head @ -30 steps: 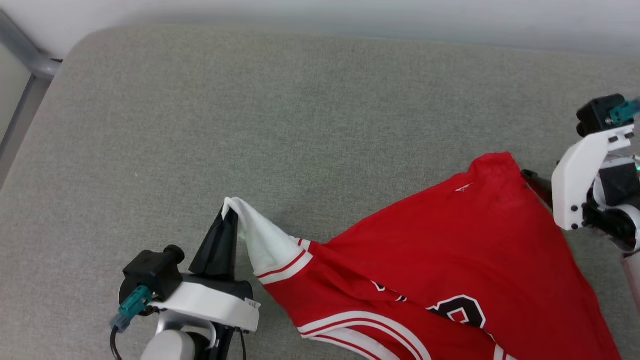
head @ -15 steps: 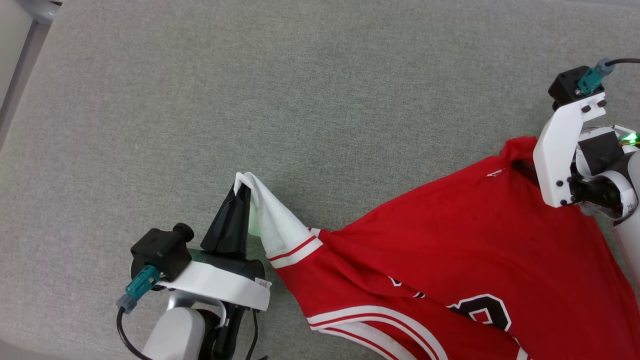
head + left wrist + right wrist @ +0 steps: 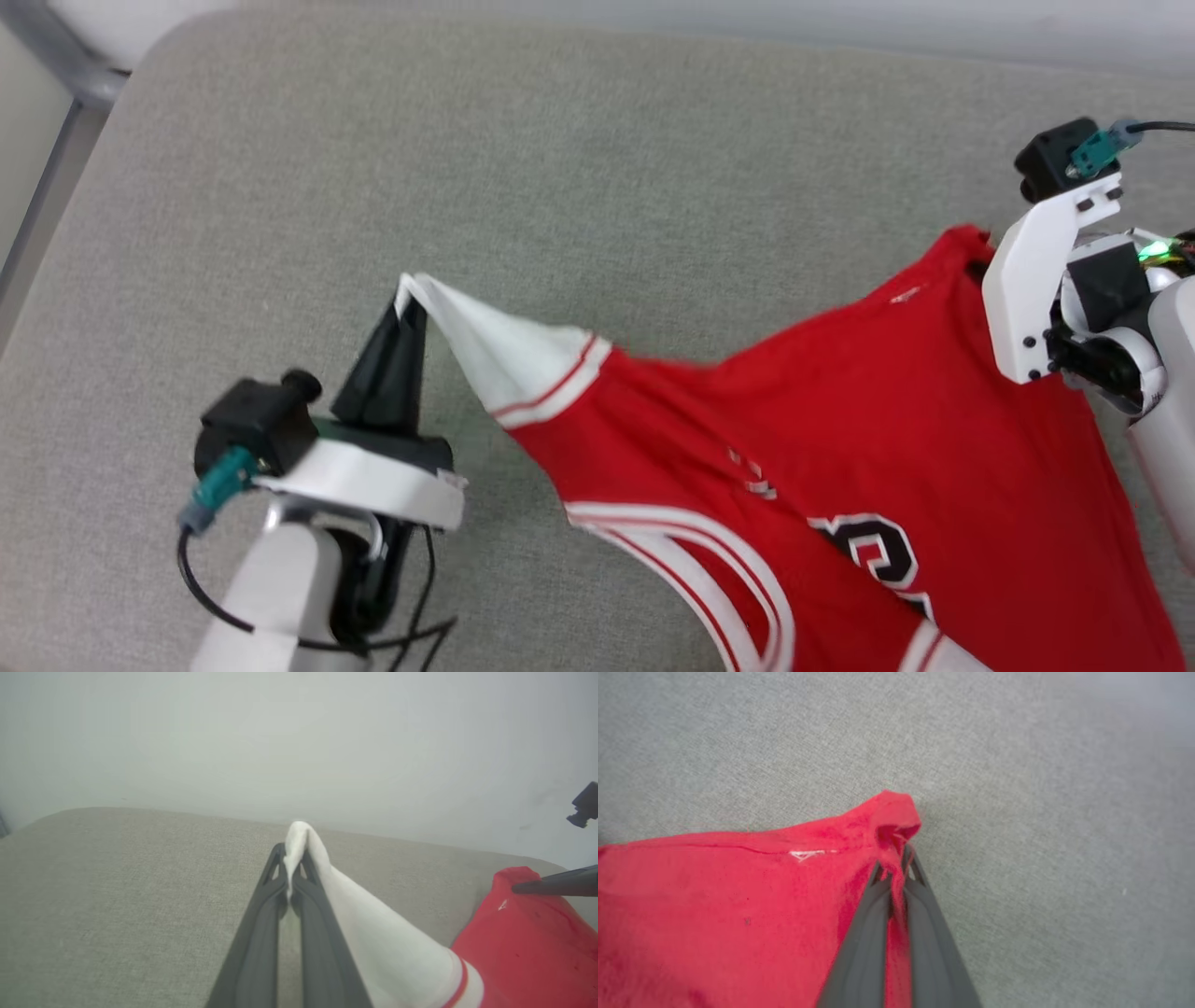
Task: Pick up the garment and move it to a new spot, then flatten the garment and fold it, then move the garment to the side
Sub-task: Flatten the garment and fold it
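Holding the shirt [image 3: 840, 420] at two points. The left gripper [image 3: 404, 313] has its jaws closed on the tip of the white sleeve [image 3: 509, 359]. The right gripper [image 3: 896, 863] has its jaws closed on a bunched red corner [image 3: 896, 812] at the far edge. The shirt is stretched between the two, and the sleeve end is lifted off the grey table [image 3: 653, 187]. The rest drapes over the table's right half and runs off the bottom of the head view. Number and striped trim face up, and the cloth is creased near the sleeve. Judging by this, the pick-up is done, and this looks like the move to a new spot or the start of spreading. Not yet flat, no fold visible. Left to do: lay it down, smooth it, fold it, shift it aside.
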`<state>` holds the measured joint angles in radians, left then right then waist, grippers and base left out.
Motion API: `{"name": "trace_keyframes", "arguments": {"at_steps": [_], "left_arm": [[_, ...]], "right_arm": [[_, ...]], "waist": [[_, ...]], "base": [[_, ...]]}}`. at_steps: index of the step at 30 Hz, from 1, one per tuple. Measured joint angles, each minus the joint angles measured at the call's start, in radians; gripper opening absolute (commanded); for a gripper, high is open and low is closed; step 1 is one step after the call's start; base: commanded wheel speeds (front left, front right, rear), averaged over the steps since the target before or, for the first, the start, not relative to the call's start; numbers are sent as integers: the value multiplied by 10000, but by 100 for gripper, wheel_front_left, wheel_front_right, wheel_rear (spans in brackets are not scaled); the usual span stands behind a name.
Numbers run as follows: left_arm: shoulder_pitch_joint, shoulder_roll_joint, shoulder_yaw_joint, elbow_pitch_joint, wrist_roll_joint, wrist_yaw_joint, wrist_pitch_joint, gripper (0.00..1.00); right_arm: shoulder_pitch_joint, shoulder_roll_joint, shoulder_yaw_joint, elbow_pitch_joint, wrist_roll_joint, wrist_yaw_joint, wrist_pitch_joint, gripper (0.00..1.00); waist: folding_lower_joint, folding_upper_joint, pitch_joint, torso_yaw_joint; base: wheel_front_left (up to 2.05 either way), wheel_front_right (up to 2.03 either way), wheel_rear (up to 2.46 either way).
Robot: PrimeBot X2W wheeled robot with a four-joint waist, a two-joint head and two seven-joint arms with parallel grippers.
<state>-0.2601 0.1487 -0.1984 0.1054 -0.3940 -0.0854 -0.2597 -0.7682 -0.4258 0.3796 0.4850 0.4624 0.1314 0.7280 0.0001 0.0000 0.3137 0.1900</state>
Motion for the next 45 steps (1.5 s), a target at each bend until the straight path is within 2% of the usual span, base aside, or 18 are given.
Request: {"name": "trace_keyframes", "arguments": {"at_steps": [3,4,7,18,28,33,37,45], "left_arm": [[-604,314,73,52,56,-81,96,0],[-1379,594,105,199,52,-138,291,0],[-2234,855,226,516,6,-201,541,0],[-6500,1400,150,2665,-48,-339,1248,0],[-11223,1684,35,4826,389,-374,1189,0],[-13019,2040,59,5731,533,-376,1162,0],[-13864,2339,17,6324,562,-395,1137,0],[-14262,2732,46,7334,199,-435,949,0]], "right_arm": [[-6,107,-370,-42,-222,0,-571,0],[-33,253,-830,-52,-558,-2,-1162,0],[-169,430,-1225,-46,-949,0,-1697,0],[-1989,928,-2382,303,-2234,-2,-3308,0],[-5159,1041,-3304,614,-3256,-2,-3893,0],[-6581,1244,-3423,757,-3661,0,-4272,0],[-7349,1369,-3530,1110,-3856,0,-4491,0],[-8105,1762,-3448,1964,-4010,2,-4953,0]], "waist": [[0,0,-319,-162],[0,0,-597,-391],[0,0,-821,-681],[-1,0,-940,-1692],[0,0,247,-1894],[0,0,1004,-2018],[0,0,1612,-2125],[1,-1,2854,-2200]], "base": [[0,0,0],[0,0,0],[0,0,0],[0,0,0],[0,0,0],[0,0,0],[0,0,0],[0,0,0]]}}
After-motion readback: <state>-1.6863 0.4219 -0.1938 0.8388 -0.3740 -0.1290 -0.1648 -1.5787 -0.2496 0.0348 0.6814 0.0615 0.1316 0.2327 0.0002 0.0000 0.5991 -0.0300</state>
